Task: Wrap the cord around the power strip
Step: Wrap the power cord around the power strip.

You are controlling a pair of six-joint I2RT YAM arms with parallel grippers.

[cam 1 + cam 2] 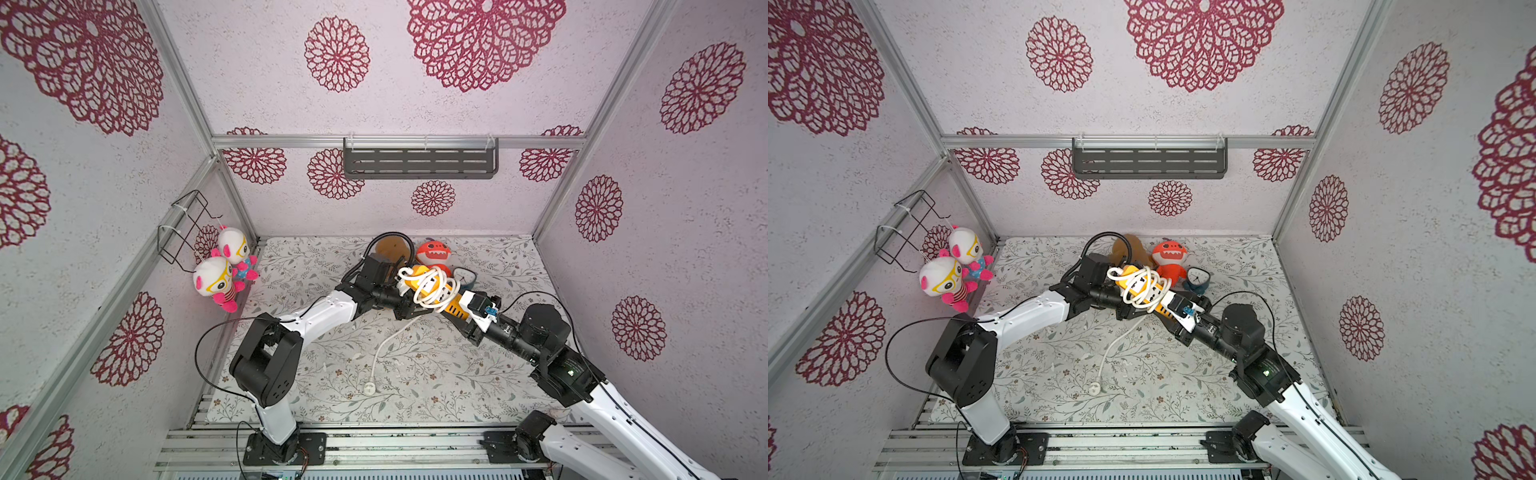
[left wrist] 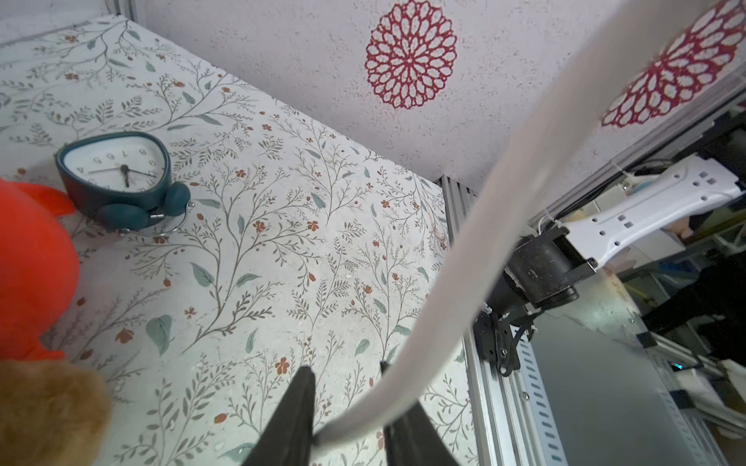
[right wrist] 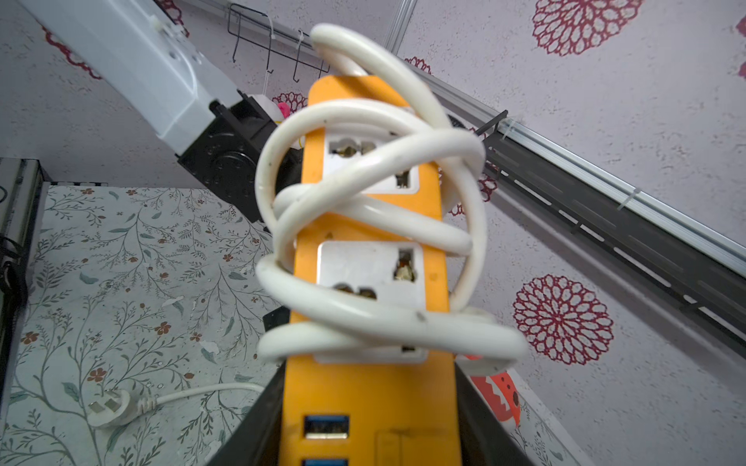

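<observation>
The strip (image 1: 451,308) is near the centre in both top views. It's up off the table (image 1: 332,374) and lying on a slant, with the far end toward the upper left. The right gripper (image 3: 369,375) is clamped on the USB end, with a black finger (image 3: 258,423) flat against each long side. In the right wrist view the strip runs up the middle of the frame, sockets facing the camera.

The cord (image 3: 363,210) goes round the strip in several loose loops that cross each other over both socket faces. In a top view the leftover length drops from that bundle to the table and runs toward the lower left. It ends at the plug (image 1: 369,388), which lies flat near lower centre.

The left gripper (image 2: 345,365) shows at the bottom centre of its wrist view, fingers parted. The cord, blurry there, crosses the gap and sweeps up to the upper right. The gap looks wider than the cord, so nothing's getting squeezed. I can't tell if the cord brushes a finger.

Behind the strip, toward the back wall, are a clock (image 2: 117,169), a shark toy (image 1: 432,251) and a brown plush (image 1: 392,247).
</observation>
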